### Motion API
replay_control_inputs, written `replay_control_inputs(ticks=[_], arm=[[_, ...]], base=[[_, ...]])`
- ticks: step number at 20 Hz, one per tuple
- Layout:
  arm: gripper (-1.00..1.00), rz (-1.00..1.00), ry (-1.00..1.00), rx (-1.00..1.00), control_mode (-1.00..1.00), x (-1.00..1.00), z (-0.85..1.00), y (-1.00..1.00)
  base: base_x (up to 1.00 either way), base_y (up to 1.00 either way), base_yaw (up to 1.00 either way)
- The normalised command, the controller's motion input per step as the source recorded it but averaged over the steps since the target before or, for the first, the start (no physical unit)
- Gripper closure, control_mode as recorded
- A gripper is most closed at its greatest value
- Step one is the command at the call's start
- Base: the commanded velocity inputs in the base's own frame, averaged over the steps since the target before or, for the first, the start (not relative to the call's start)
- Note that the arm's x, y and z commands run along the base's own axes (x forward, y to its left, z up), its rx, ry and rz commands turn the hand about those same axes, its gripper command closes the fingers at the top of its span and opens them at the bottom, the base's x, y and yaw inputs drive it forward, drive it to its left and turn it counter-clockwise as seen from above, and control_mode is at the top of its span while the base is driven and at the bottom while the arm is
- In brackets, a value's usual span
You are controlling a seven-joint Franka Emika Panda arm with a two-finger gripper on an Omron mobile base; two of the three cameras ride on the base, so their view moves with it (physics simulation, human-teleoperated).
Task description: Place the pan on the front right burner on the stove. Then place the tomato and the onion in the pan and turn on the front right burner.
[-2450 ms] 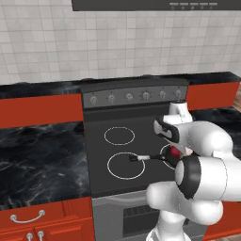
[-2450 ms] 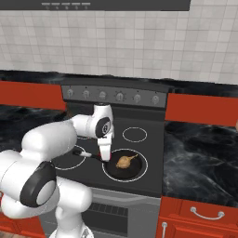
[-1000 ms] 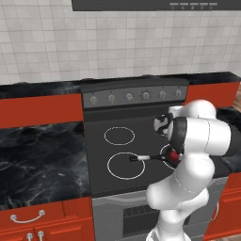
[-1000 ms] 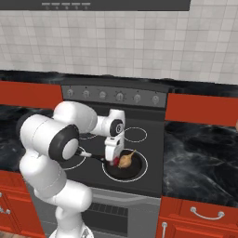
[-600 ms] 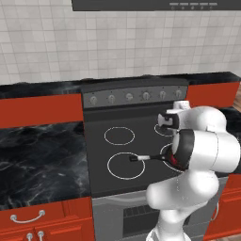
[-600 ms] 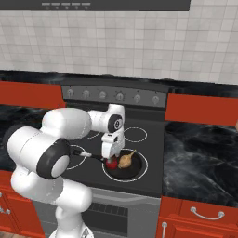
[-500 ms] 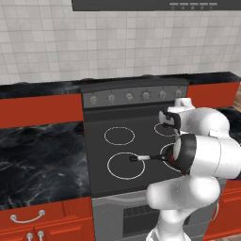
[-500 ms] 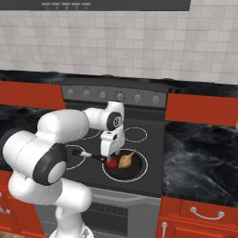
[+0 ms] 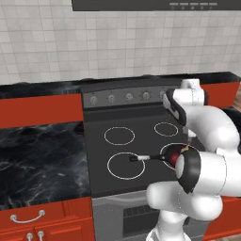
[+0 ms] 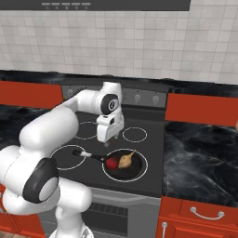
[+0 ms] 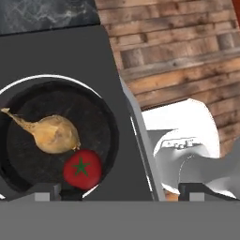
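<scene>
Right base view: small round black frying pan (image 10: 123,166) sits centre frame inside the large white-ring front right burner (image 10: 144,163), holding glossy red tomato (image 10: 111,162) and tan onion (image 10: 125,160). Pincer (image 10: 108,138) hovers just above-left, empty, jaws apart. Round knobs (image 10: 137,98) lie further up-frame.

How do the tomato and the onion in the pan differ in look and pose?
The tomato is a glossy red ball with a small green star on top; the onion is a dull tan bulb. The onion trails a thin dry stalk, and the tomato has none. The onion looks somewhat larger than the tomato. Both lie side by side inside the black pan on the stove.
</scene>
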Motion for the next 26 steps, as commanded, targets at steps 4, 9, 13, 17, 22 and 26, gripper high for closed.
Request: replay_control_inputs(ticks=[4, 9, 13, 17, 22, 26], arm=[[-1.00, 0.06, 0.00, 0.00, -1.00, 0.08, 0.68, -0.30], [-1.00, 0.25, 0.00, 0.00, -1.00, 0.00, 0.21, -0.50], [-1.00, 0.39, -0.06, 0.00, -1.00, 0.06, 0.00, -0.40], [-1.00, 0.45, -0.16, 0.00, -1.00, 0.24, 0.00, -0.22], [-1.00, 0.37, -0.22, 0.00, -1.00, 0.36, 0.00, -0.03], [-1.00, 0.31, -0.16, 0.00, -1.00, 0.49, 0.07, 0.00]], base=[[0.00, 0.00, 0.00], [0.00, 0.00, 0.00], [0.00, 0.00, 0.00], [0.00, 0.00, 0.00], [0.00, 0.00, 0.00], [0.00, 0.00, 0.00]])
